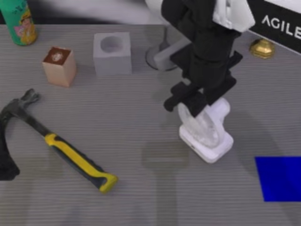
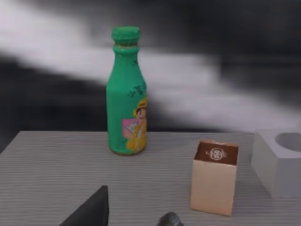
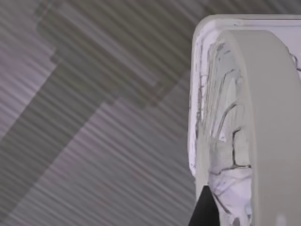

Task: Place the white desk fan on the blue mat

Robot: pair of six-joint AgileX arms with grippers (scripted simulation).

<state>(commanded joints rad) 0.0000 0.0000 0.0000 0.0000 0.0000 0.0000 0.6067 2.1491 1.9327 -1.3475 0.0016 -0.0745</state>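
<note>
The white desk fan [image 1: 207, 134] stands right of the table's middle, its round grille above its rectangular base. My right gripper [image 1: 194, 96] comes down on the grille from above and is shut on it. In the right wrist view the fan [image 3: 249, 117] fills the right half of the frame, and one dark fingertip [image 3: 204, 209] presses on the grille's face while the other finger is hidden behind the rim. The blue mat [image 1: 280, 178] lies flat at the right edge, apart from the fan. My left gripper [image 1: 7, 162] rests parked at the left edge, open.
A yellow-handled hammer [image 1: 75, 157] lies front left. At the back stand a green bottle [image 1: 21, 21], a tan box [image 1: 59, 66], a grey cube with a round hole [image 1: 112, 52], a grey goblet foot [image 1: 162, 56] partly behind my right arm, and a gold bell [image 1: 262, 48].
</note>
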